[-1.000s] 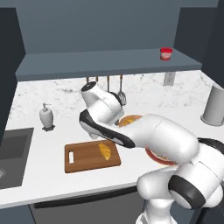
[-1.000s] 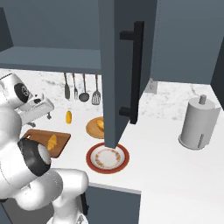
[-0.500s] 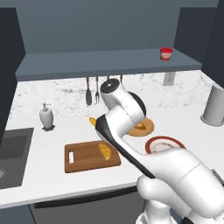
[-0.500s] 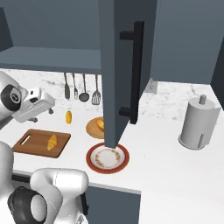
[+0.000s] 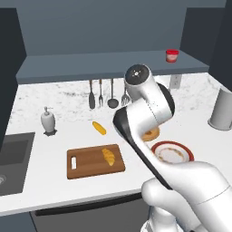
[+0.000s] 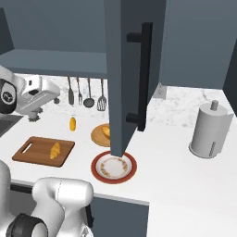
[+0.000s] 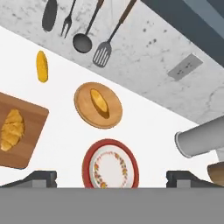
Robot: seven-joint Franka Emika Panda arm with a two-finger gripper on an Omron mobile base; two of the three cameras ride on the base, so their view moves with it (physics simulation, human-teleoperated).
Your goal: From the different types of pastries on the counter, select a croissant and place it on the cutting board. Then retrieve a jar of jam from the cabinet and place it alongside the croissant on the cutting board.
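Left base view: the croissant (image 5: 108,156) lies on the cutting board (image 5: 86,164), toward its right end, with the board near the front edge of the desk (image 5: 59,136). A slim yellow roll (image 5: 99,128) rests on the desk behind the board, just below the hanging utensils (image 5: 108,94). The jar of jam (image 5: 171,55) stands on the cabinet shelf (image 5: 90,65), at its right end. A soap dispenser (image 5: 47,120) sits by the sink at the left, and a red-rimmed plate (image 5: 172,154) lies right of the board. The white arm covers the middle of the scene, and I cannot make out the claw here.

Right base view: the claw (image 6: 54,97) sits at the far left, raised above the desk (image 6: 166,148), above and behind the cutting board (image 6: 41,152) where the croissant (image 6: 55,150) lies. Whether its fingers are spread or closed cannot be told from this side. The open cabinet door (image 6: 127,74) hangs in front of the round wooden plate (image 6: 101,135).

Hand view: the two fingertips (image 7: 39,178) stand wide apart at the bottom, with nothing between them. The croissant (image 7: 12,130) lies on the cutting board (image 7: 26,131) at the left edge, well off to the side of the claw (image 7: 111,179). The oval loaf (image 7: 99,103) rests on the round wooden plate (image 7: 83,109), and the red-rimmed plate (image 7: 110,168) lies straight ahead of the claw.
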